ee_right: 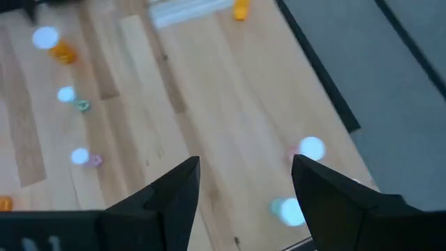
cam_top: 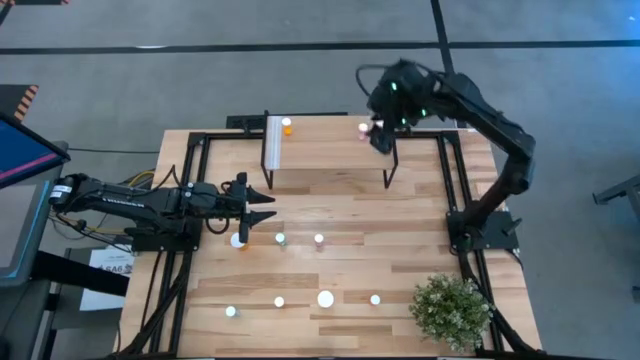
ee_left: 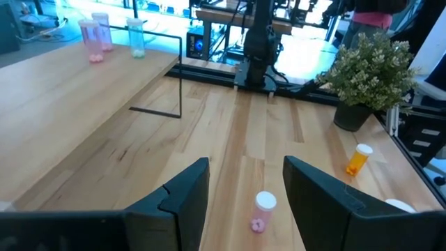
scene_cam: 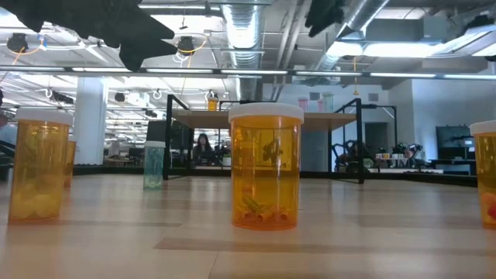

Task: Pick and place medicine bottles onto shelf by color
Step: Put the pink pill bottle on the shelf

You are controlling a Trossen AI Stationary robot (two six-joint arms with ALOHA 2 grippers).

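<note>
Pink-bodied bottles point(ee_right: 311, 148) seemingly on shelf point(cam_top: 330, 150) just beneath open, empty right gripper point(cam_top: 381, 137).

No readable text anywhere. Pale lettering is seen along the left arm point(cam_top: 120, 198) in the high view, too small to be made out. Print on the white sheet point(cam_top: 112, 264) beside the desk point(cam_top: 400, 215) cannot be deciphered either.
</note>
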